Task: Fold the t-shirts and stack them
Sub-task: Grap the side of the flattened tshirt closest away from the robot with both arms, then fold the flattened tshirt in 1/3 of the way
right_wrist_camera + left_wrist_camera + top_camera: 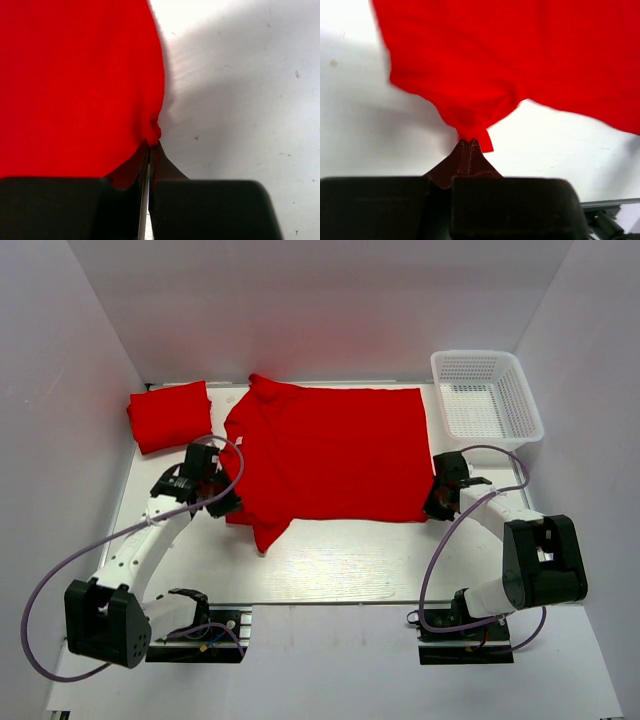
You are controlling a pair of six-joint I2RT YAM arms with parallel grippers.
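Note:
A red t-shirt (330,450) lies spread flat on the white table, collar to the left, hem to the right. A second red t-shirt (170,415) lies folded at the back left. My left gripper (228,502) is shut on the spread shirt's near left edge by the sleeve; the left wrist view shows its fingertips (470,142) pinching a bunch of red cloth (520,60). My right gripper (436,502) is shut on the shirt's near right hem corner; the right wrist view shows it (152,145) pinching the cloth edge (75,90).
A white plastic lattice basket (520,410) stands at the back right, just right of the shirt's hem. White walls close in the table on the left, back and right. Purple cables loop beside both arms.

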